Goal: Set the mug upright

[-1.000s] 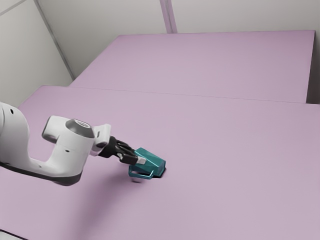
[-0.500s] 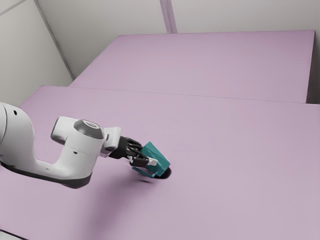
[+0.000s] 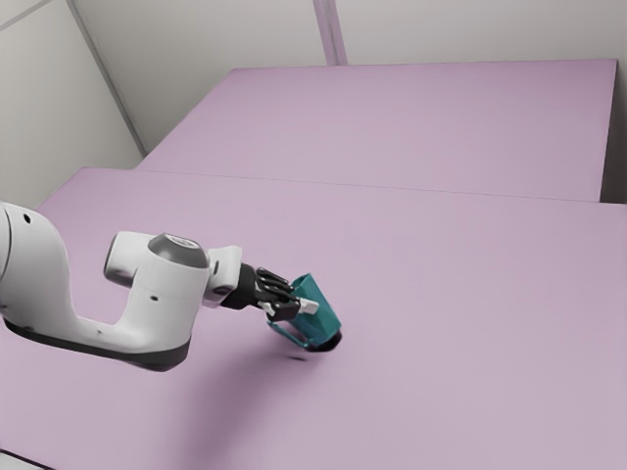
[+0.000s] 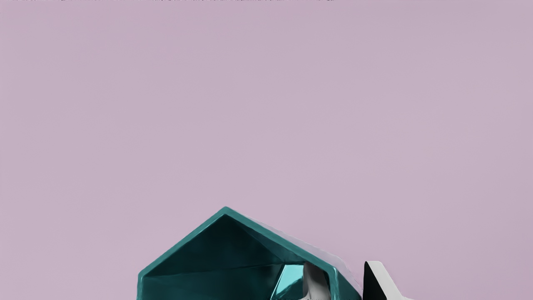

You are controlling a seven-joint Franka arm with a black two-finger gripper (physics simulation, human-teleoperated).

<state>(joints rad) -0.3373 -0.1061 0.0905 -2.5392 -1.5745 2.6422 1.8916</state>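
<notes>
Subject: teal mug [image 3: 318, 318], faceted body, mouth many-sided. It leans over the pink table [image 3: 470, 304], neither flat on its side nor upright. Its mouth is raised toward the exterior view's left, and its dark base [image 3: 328, 343] is low toward the exterior view's right. Whether the base touches the tabletop, I cannot tell.

Handle [image 3: 286, 336]: on the mug's lower side, angled down toward the table, with a small dark shadow [image 3: 296, 358] just below it.

Claw: the black gripper [image 3: 302, 298] is closed on the mug, pinching its side wall. The wrist view shows one finger [image 4: 317, 284] inside the mouth, against the inner wall, and the other finger [image 4: 379, 277] outside, close along the outer face. The rim [image 4: 182, 243] passes between them; most of the mouth lies to one side of the pinch.

Arm: the white arm [image 3: 157, 308] enters from the exterior view's left, low over the table, hand tipped toward the mug. A broad soft shadow [image 3: 220, 401] spreads on the tabletop below it.

Surroundings: pale grey walls [image 3: 186, 59] behind.
</notes>
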